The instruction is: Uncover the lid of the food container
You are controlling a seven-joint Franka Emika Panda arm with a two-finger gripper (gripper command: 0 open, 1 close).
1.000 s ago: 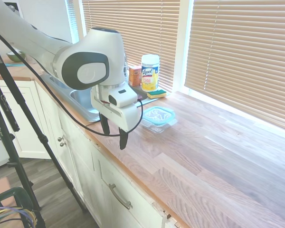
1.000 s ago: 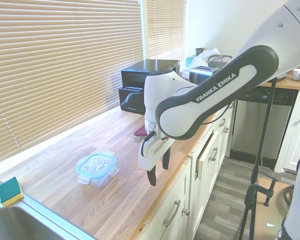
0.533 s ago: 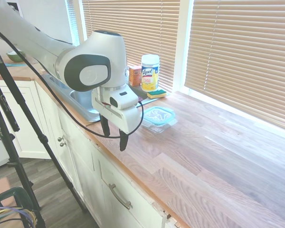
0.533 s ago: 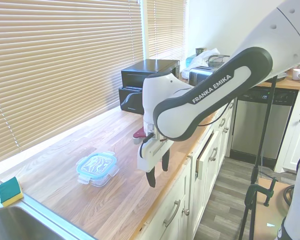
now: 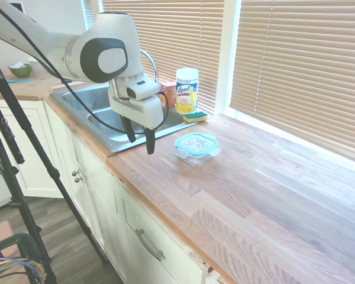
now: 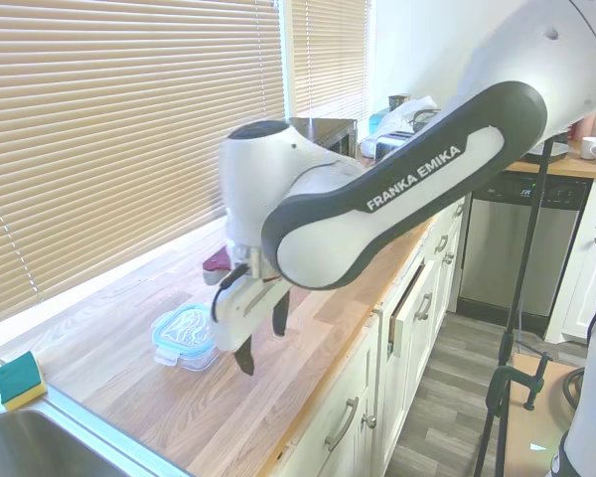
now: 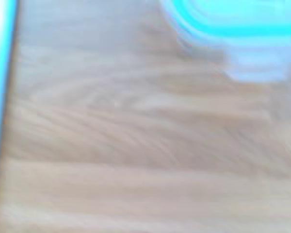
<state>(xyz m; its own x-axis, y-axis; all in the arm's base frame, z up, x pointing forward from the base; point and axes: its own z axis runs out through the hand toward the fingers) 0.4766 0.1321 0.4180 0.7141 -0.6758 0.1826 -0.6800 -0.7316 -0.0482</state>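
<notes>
The food container (image 5: 196, 155) is a small clear glass dish on the wooden counter, with the teal-rimmed lid (image 5: 195, 142) sitting flat on top of it. The second exterior view shows the lid (image 6: 186, 326) on the container (image 6: 193, 354) too. My gripper (image 5: 139, 144) hangs open above the counter, its fingers pointing down with nothing between them. It is a short way from the container, on the side towards the counter's front edge (image 6: 261, 347). In the wrist view the lid (image 7: 233, 24) is a blurred teal band above the glass corner (image 7: 257, 65).
A steel sink (image 5: 100, 115) lies just beyond the gripper. Behind the container stand a yellow Lysol canister (image 5: 187, 90), an orange box (image 5: 168, 94) and a green-yellow sponge (image 5: 195, 116). Closed blinds line the window. A black toaster oven (image 6: 278, 169) stands further down the counter.
The gripper has travelled along the counter towards the sink end and now hangs closer to the container. It has stayed open. The container and lid have not moved.
</notes>
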